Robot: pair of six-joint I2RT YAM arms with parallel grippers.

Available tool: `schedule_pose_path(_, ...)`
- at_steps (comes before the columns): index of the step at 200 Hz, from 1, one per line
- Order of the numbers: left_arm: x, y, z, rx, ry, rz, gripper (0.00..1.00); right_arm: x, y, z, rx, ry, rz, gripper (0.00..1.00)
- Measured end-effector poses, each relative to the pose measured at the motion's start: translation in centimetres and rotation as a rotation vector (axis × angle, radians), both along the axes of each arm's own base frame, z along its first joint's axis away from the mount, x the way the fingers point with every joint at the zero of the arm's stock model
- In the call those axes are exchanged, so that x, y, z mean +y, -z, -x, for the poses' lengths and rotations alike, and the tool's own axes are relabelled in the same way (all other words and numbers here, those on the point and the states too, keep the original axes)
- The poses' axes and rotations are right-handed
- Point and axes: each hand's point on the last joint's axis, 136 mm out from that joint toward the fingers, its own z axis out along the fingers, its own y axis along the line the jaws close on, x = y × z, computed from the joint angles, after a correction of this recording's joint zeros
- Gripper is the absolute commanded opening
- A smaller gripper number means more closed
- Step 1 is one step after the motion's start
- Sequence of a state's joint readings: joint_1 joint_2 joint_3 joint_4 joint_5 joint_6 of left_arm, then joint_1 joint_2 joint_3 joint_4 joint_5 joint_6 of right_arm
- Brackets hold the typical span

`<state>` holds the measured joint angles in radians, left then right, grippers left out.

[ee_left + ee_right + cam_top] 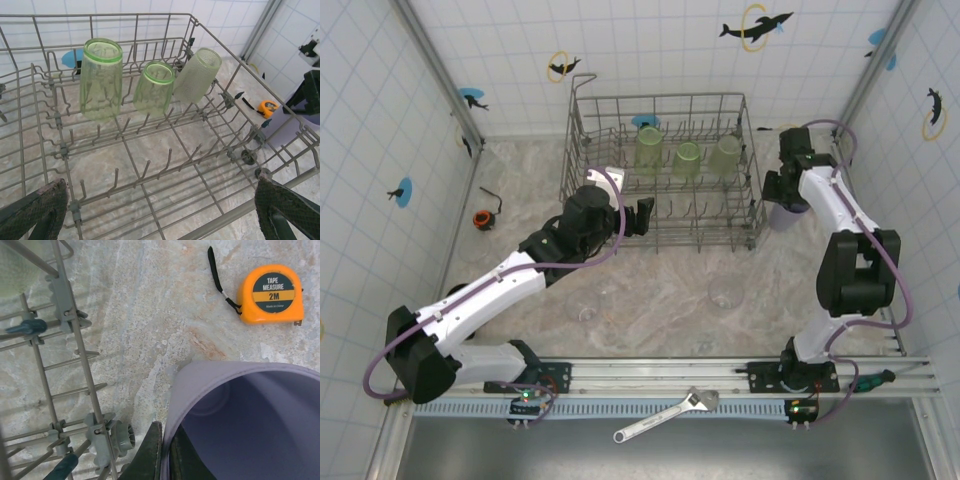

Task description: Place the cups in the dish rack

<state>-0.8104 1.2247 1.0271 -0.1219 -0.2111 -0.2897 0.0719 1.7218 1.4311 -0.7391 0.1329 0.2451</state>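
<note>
Reaching beside the grey wire dish rack (660, 98), right jaws pinch the wall of the smooth lavender cup (250, 425) on the marbled tabletop (660, 290); outstretched left jaws gape empty at the rack's near edge.

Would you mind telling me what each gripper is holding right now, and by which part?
The right gripper is shut on the lavender cup, pinching its rim with one finger inside and one outside. The left gripper is open and holds nothing.

L arm (490, 290) & R arm (835, 205): white links, black joints, purple cables looping alongside, black bases w/ green LEDs. L fingers (35, 207): dark, mesh-textured.
</note>
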Motion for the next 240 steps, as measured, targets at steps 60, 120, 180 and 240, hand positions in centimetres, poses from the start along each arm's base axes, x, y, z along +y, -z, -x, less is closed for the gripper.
schedule_pose_path(60, -0.2, 0.7, -0.2, 0.015, -0.002, -0.012, 0.98, -0.7, -8.3, 0.1, -0.185, 0.004, 0.029, 0.0)
schedule_pose_path(120, -0.5, 1.5, -0.9, 0.04, -0.02, -0.045, 0.98, 0.1, -15.1, -0.8, -0.327, -0.012, 0.016, 0.0)
schedule_pose_path(180, -0.8, 1.9, -3.2, 0.092, -0.06, -0.047, 0.98, 6.3, -17.6, -0.8, -0.392, -0.15, -0.112, 0.0)
schedule_pose_path(240, 1.0, 2.7, -5.8, 0.183, -0.107, 0.018, 0.98, 11.9, -18.3, -0.7, -0.445, -0.268, -0.254, 0.0)
